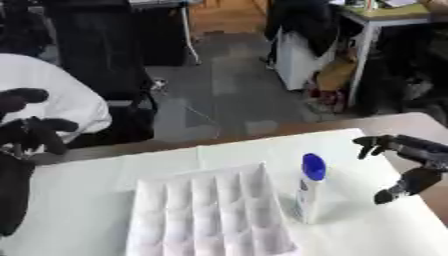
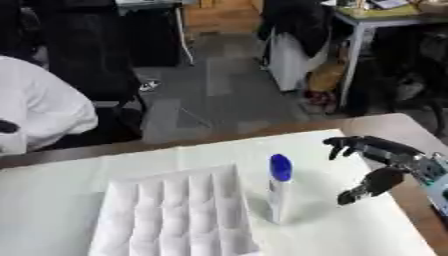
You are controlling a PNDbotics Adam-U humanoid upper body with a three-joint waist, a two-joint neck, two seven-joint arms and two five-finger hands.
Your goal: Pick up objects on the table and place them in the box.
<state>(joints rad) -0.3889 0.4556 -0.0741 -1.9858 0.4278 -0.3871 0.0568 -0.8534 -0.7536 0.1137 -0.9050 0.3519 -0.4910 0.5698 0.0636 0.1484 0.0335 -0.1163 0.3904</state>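
A white box [image 1: 210, 215] divided into rows of small compartments lay on the white-covered desk [image 1: 79, 200]; every compartment visible held nothing. Just beside its right wall a white bottle with a blue cap [image 1: 309, 192] stood upright. The right hand [image 2: 385, 160] hovered near the bottle, apart from it, fingers [image 2: 337, 146] spread wide and loosely bent. The left hand [image 1: 31, 132] showed at the left edge, fingers open, holding nothing.
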